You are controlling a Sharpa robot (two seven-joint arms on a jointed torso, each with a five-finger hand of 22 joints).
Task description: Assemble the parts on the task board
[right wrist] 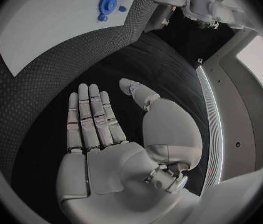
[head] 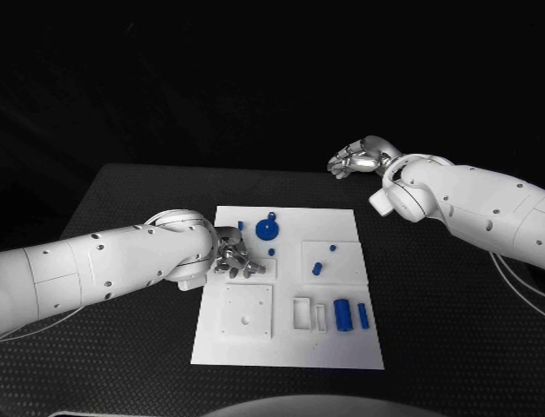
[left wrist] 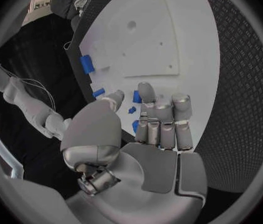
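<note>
The white task board (head: pixel 216 334) lies mid-table. On it are a round blue gear (head: pixel 266 230), a small blue piece (head: pixel 272 252), two short pegs (head: pixel 332 248), a blue cylinder (head: pixel 343 314) and a blue bar (head: pixel 363 316). My left hand (head: pixel 231 256) hovers at the board's left edge with fingers spread, holding nothing. In the left wrist view the small blue piece (left wrist: pixel 136 97) lies just beyond the fingertips (left wrist: pixel 146 90) of the left hand (left wrist: pixel 159 124). My right hand (head: pixel 357 159) is raised past the board's far right corner. It is flat and empty in the right wrist view (right wrist: pixel 94 129).
A square plate with a hole (head: pixel 247 308) and two rectangular slots (head: pixel 308 314) sit on the near half of the board. Black textured table (head: pixel 135 191) surrounds the board. The gear (right wrist: pixel 108 5) shows far from the right hand.
</note>
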